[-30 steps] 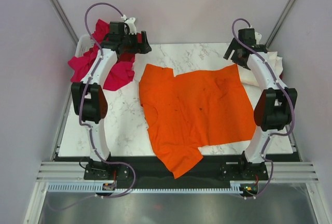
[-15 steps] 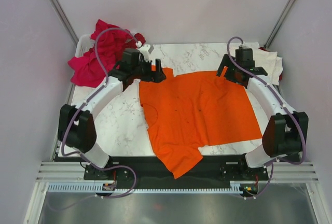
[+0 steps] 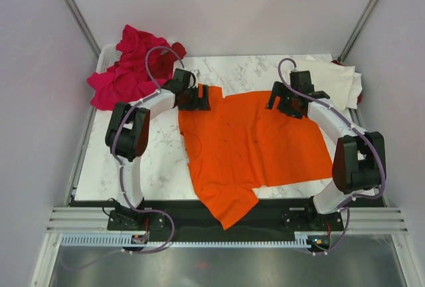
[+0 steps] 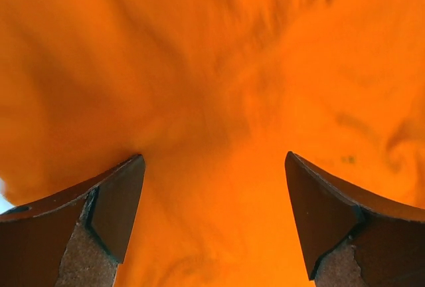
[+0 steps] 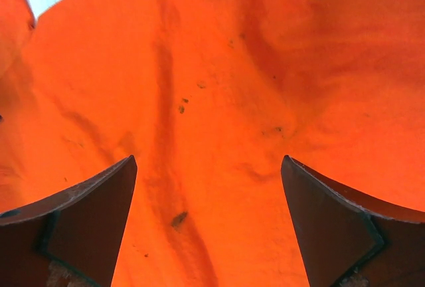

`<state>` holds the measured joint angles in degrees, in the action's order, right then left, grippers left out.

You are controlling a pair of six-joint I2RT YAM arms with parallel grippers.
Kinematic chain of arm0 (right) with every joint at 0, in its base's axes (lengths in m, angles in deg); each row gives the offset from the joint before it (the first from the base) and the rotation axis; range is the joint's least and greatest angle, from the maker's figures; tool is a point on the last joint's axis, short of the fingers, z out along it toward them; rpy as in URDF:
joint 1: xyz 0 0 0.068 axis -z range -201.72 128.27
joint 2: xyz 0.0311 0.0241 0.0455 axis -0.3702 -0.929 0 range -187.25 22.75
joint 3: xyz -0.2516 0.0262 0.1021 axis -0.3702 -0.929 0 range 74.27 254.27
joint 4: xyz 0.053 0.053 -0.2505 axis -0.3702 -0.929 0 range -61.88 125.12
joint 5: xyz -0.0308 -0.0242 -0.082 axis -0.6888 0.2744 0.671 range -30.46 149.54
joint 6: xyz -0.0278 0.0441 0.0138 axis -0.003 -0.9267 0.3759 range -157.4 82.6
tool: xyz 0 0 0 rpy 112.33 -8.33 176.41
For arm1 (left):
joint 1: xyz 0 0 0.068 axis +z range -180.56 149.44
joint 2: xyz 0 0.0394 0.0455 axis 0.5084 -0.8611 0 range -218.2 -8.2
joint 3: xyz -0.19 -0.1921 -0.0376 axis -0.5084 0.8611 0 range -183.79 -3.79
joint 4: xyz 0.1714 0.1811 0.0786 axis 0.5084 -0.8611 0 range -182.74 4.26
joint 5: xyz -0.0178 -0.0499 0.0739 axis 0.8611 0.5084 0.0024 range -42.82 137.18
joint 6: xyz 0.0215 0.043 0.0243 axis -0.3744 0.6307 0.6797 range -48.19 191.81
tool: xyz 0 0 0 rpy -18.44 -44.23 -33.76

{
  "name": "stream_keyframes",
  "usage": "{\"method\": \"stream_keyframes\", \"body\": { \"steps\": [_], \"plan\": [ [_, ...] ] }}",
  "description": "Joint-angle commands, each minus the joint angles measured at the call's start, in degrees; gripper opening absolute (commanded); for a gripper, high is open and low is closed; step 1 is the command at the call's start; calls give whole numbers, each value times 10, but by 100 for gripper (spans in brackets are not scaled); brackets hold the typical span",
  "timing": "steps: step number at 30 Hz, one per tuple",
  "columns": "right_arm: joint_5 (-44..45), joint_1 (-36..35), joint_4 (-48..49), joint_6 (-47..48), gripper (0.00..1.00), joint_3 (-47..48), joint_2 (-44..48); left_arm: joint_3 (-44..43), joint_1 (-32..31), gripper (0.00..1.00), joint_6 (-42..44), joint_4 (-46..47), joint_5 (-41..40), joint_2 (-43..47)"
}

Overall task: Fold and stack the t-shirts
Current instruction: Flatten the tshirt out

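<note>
A bright orange t-shirt (image 3: 255, 144) lies spread flat across the marble table, one sleeve hanging over the near edge. My left gripper (image 3: 198, 98) is open, low over the shirt's far left corner; orange cloth (image 4: 219, 101) fills the space between its fingers. My right gripper (image 3: 284, 103) is open, low over the shirt's far right part; orange cloth (image 5: 212, 101) lies between its fingers. A heap of magenta-pink shirts (image 3: 129, 68) sits at the far left. A cream-white shirt (image 3: 339, 81) lies at the far right.
A white bin (image 3: 105, 54) holds the pink heap at the table's far left corner. The marble table (image 3: 149, 154) shows bare left of the orange shirt. Grey walls close in on both sides. A black strip runs along the near edge by the arm bases.
Both arms have swung inward and down from the far corners. The left gripper has left the pink heap. Both grippers now sit low over the orange shirt's far edge.
</note>
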<state>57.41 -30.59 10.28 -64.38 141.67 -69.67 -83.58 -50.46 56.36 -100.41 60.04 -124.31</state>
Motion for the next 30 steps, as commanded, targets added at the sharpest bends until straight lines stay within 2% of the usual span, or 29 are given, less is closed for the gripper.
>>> {"method": "stream_keyframes", "body": {
  "steps": [1, 5, 6, 8, 9, 11, 12, 17, 20, 21, 26, 29, 30],
  "plan": [
    [-2, -2, 14, 17, 98, -9, 23, -108, 13, 94, 32, -51, -48, -66],
    [0, -1, 13, 24, 98, -7, 18, -281, 21, 94, 79, -161, -84, -172],
    [1, -2, 12, 25, 98, -5, 15, -368, 23, 94, 97, -212, -92, -196],
    [3, -1, 10, 29, 98, -2, 15, -476, 28, 94, 111, -272, -106, -285],
    [5, -2, 10, 30, 98, -3, 16, -604, 29, 95, 120, -340, -110, -316],
    [4, -2, 10, 31, 98, -2, 15, -733, 36, 95, 125, -393, -103, -385],
    [3, -2, 9, 31, 98, 0, 15, -708, 43, 96, 115, -368, -102, -374],
    [-6, -3, 9, 29, 98, 0, 13, -719, 35, 96, 90, -395, -55, -334],
    [-9, -5, 10, 29, 98, 3, 15, -667, 10, 96, 92, -402, -64, -249],
    [-9, -6, 9, 29, 98, 3, 18, -633, 4, 97, 89, -400, -65, -197],
    [-9, -32, 7, 33, 98, -3, 36, -515, -5, 97, 70, -379, -57, -55],
    [-9, -45, 8, 30, 98, -17, 49, -414, -4, 97, 60, -361, -68, 25],
    [-9, -48, 8, 30, 98, -23, 51, -353, -4, 96, 53, -348, -76, 42]
  ]
}}
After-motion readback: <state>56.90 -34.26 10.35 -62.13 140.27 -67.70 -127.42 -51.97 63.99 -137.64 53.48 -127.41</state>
